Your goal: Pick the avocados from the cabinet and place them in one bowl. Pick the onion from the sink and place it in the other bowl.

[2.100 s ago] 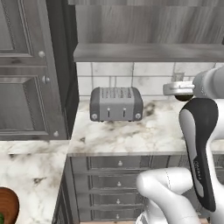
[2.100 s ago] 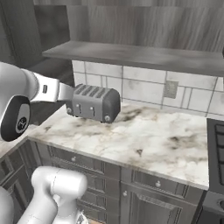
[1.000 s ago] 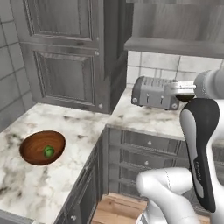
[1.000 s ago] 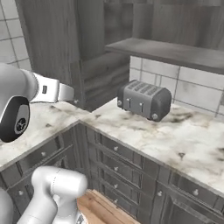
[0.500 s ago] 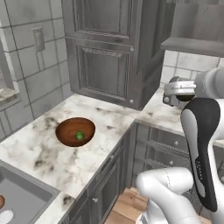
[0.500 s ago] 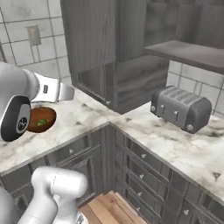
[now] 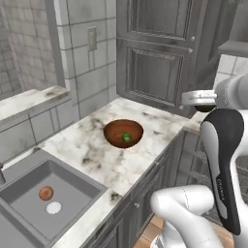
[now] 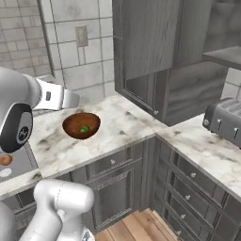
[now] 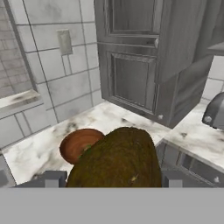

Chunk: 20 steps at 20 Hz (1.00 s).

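Observation:
My gripper [image 9: 111, 179] is shut on the dark olive-brown avocado [image 9: 116, 159], which bulges between the two fingertips [image 9: 50, 178] in the hand view. In the left base view the hand [image 7: 199, 98] hangs above the counter's corner, right of the reddish-brown bowl [image 7: 123, 133]. A small bright green fruit [image 7: 127, 138] lies inside that bowl [image 8: 81, 125]. The orange-brown onion [image 7: 46, 193] rests in the sink [image 7: 29, 181] at lower left. The cabinet's open shelf [image 8: 225, 54] is at upper right. The other bowl is out of view.
Tall panelled grey doors [image 7: 157, 53] stand behind the counter corner. A grey toaster [image 8: 227, 120] sits on the right-hand counter run. Marble counter [image 7: 92, 155] stretches between bowl and sink; a tiled wall with an outlet [image 7: 92, 38] backs it.
The whole picture has swung: the base turned left, so the toaster slid off to the right and the bowl and sink came into view. The grip on the avocado is unchanged.

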Tool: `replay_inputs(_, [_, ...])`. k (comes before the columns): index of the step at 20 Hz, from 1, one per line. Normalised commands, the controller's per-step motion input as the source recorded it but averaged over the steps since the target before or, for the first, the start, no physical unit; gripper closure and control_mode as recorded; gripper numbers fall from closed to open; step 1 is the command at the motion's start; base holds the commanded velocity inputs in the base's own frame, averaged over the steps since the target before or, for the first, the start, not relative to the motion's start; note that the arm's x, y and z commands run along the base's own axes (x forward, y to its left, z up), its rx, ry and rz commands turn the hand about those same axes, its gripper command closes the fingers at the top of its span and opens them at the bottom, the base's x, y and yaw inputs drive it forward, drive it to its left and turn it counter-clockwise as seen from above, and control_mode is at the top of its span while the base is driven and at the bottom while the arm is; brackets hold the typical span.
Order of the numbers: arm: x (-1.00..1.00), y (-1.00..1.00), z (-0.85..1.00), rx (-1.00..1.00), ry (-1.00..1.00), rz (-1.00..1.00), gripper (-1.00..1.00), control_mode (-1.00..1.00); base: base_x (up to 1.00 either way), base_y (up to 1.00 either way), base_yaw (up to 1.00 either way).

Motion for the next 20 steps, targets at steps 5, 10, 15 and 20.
replay_inputs(5, [0.00, 0.00, 0.00, 0.00, 0.00, 0.00, 1.00, 1.00, 0.14, 0.60, 0.26])
replay_inputs(10, [0.00, 0.00, 0.00, 0.00, 0.00, 0.00, 1.00, 1.00, 0.27, 0.29, 0.26])
replay_inputs(15, [0.24, 0.22, -0.09, 0.00, 0.04, 0.08, 1.00, -1.00, 0.08, 0.10, 0.06])
replay_inputs(20, [0.76, 0.33, -0.23, -0.02, 0.18, 0.07, 1.00, -1.00, 0.00, 0.00, 0.00])
